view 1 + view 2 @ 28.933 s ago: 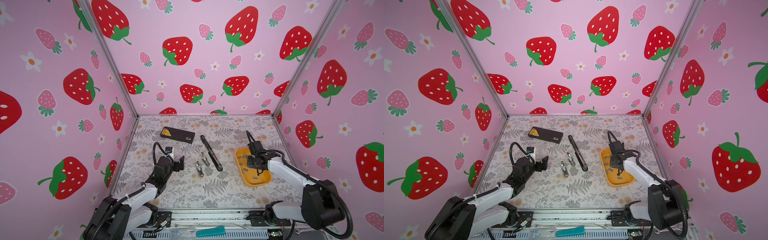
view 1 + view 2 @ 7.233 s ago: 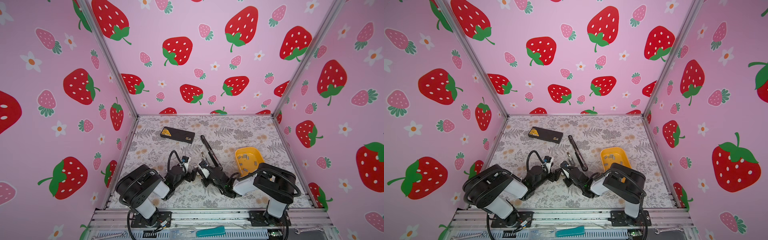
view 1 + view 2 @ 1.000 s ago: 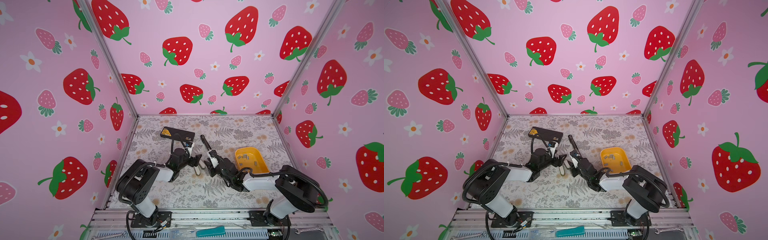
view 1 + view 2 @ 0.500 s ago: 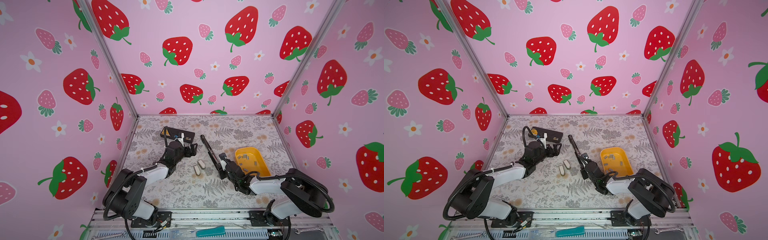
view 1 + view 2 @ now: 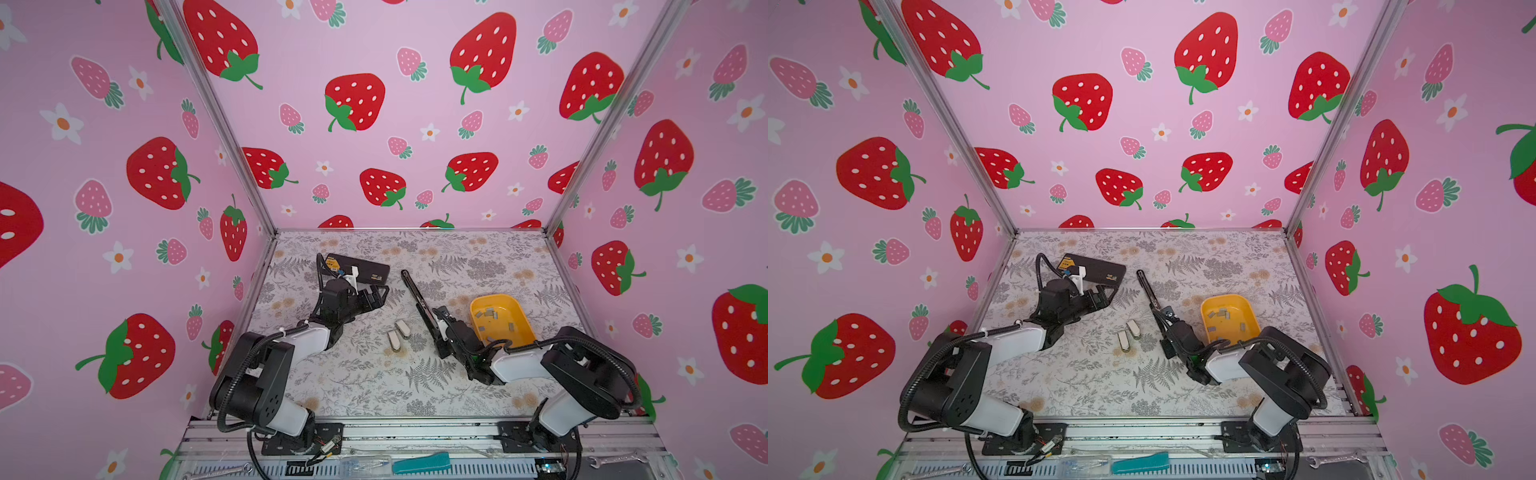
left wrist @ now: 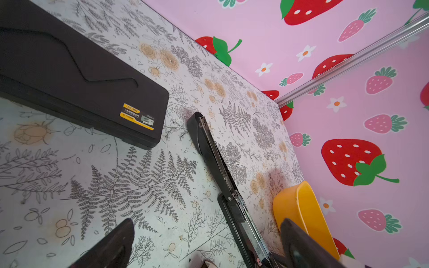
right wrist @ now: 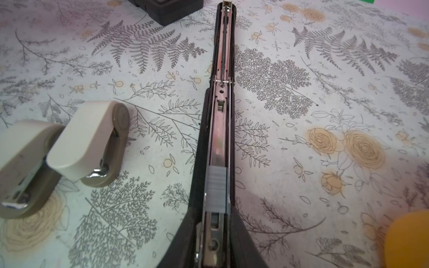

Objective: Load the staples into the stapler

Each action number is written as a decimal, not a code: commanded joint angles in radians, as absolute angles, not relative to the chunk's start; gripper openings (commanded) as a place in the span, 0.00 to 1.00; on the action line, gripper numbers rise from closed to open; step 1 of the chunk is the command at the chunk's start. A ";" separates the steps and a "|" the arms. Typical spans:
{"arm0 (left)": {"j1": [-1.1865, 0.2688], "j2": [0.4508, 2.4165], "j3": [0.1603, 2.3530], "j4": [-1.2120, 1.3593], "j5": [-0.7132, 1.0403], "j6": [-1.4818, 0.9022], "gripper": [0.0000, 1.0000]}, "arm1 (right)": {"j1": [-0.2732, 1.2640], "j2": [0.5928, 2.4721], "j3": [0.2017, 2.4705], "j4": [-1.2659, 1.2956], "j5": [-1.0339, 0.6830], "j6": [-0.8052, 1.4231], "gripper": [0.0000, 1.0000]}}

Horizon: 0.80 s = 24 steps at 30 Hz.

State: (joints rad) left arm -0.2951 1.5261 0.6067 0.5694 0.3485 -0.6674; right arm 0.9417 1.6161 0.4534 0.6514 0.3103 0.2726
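Staples [image 5: 491, 312] lie in the yellow tray [image 5: 527, 325]; one strip [image 7: 217, 189] sits in the open black stapler [image 7: 222, 58] on the table [image 5: 374, 386]. Right claw [image 7: 214, 220] apparently clamps that stapler; left claw [image 6: 206, 224] stands wide apart.

The left arm [image 5: 307, 338] and right arm [image 5: 515, 365] share one build: rounded black joint housings joined by smooth white shells. A ribbed black cable [image 5: 318, 270] loops along each arm. On the left arm a white tie [image 5: 282, 331] pinches the cable, and a white bracket [image 5: 353, 274] sits at the wrist. The left claw [image 5: 376, 296] and right claw [image 5: 438, 328] are matte black with tapered fingers. Black base plates [image 5: 299, 440] carry visible screws.
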 commanded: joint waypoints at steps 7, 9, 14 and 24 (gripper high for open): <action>-0.341 1.667 0.752 0.518 0.362 -0.710 0.99 | 0.934 1.638 0.489 0.652 0.287 0.294 0.09; -0.352 1.702 0.775 0.516 0.355 -0.724 0.99 | 0.934 1.627 0.484 0.652 0.274 0.301 0.08; -0.401 1.790 0.867 0.472 0.332 -0.733 0.98 | 0.923 1.602 0.477 0.647 0.220 0.360 0.00; -0.433 1.942 1.034 0.392 0.351 -0.751 0.97 | 0.862 1.579 0.457 0.676 0.074 0.482 0.00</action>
